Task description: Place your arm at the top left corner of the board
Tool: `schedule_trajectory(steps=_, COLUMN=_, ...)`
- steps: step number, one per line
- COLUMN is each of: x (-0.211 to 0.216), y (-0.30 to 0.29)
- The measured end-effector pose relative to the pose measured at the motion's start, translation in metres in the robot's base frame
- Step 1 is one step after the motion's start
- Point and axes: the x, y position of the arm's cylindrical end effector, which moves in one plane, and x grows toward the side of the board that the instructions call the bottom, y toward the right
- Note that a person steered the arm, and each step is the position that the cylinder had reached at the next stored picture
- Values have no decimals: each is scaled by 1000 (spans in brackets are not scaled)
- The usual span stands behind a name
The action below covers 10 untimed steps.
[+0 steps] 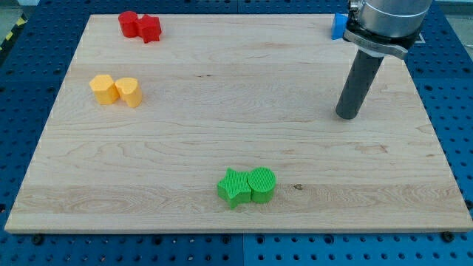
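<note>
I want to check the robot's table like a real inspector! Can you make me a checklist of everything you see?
Surface: wooden board, flat, on a blue pegboard bench.
Job's things: my tip rests at the view's right, far from the top left corner and from every block.
Clutter: two red blocks touching at the view's top left; two yellow blocks below them; green star and green cylinder touching near the bottom; blue block partly hidden behind the arm.
Hand: none, only a rod.
Cables: nothing seen.
Surroundings: a strip of yellow-and-black hazard tape at the view's top left edge.
</note>
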Motion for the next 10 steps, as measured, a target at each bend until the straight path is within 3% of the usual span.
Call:
schedule_trajectory(steps=2, x=-77, y=-88)
schedule_trajectory(steps=4, x=-104, y=-267)
schedule_trajectory(steps=6, x=-182, y=-467)
schedule_trajectory(steps=7, x=-186, y=-469)
schedule_trajectory(steps=8, x=-249, y=-454)
schedule_trajectory(steps=10, x=-251, y=-432)
